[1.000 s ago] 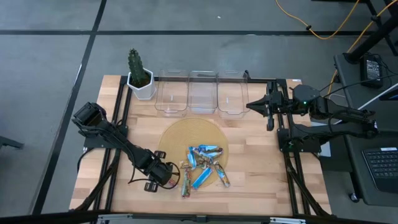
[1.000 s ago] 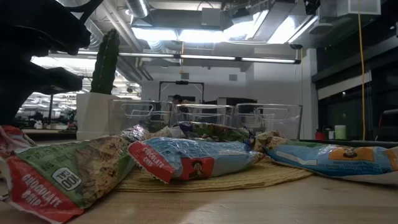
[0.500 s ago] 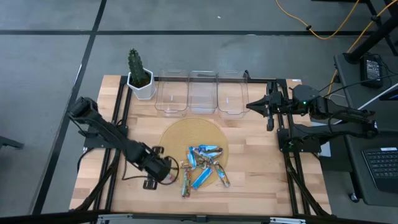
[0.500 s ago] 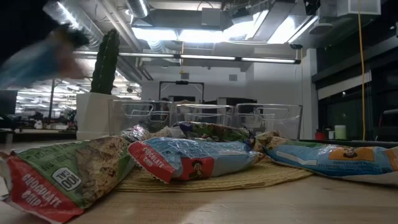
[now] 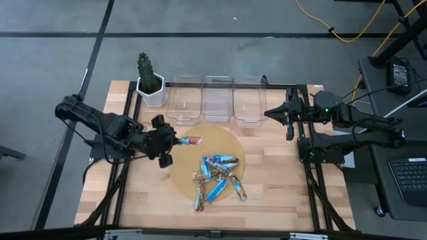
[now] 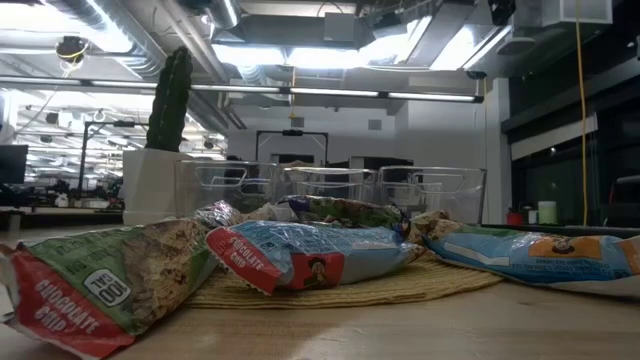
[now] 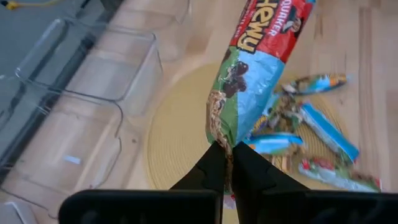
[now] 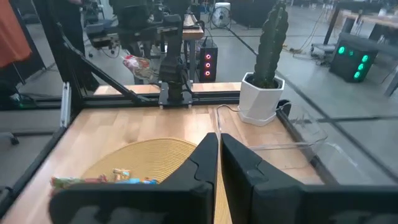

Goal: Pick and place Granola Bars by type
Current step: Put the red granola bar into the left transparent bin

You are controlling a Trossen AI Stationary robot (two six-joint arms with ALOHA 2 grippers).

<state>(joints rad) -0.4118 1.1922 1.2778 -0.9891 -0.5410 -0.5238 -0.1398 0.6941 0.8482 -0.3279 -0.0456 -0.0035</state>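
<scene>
Above the back-left edge of the round woven mat (image 5: 205,157), my left hand (image 5: 175,141) is clamped tight on one end of a granola bar (image 7: 252,68), a red, green and pale-blue wrapper that sticks out from between my closed fingers (image 7: 211,168) and hangs clear of the worktop (image 5: 267,193). In front of it, on the mat's front half, lies the heap of other granola bars (image 5: 217,177), bright blue ones mixed with brown and green ones, some overlapping and one or two lying off the mat's front edge onto the wood. Behind the mat, three clear bins (image 5: 217,99) stand side by side along the back of the worktop, and a cactus in a white pot (image 5: 149,83) stands just left of them. Well apart on the far side, my right hand (image 5: 271,113) waits beside the rightmost bin with its fingers closed on nothing
</scene>
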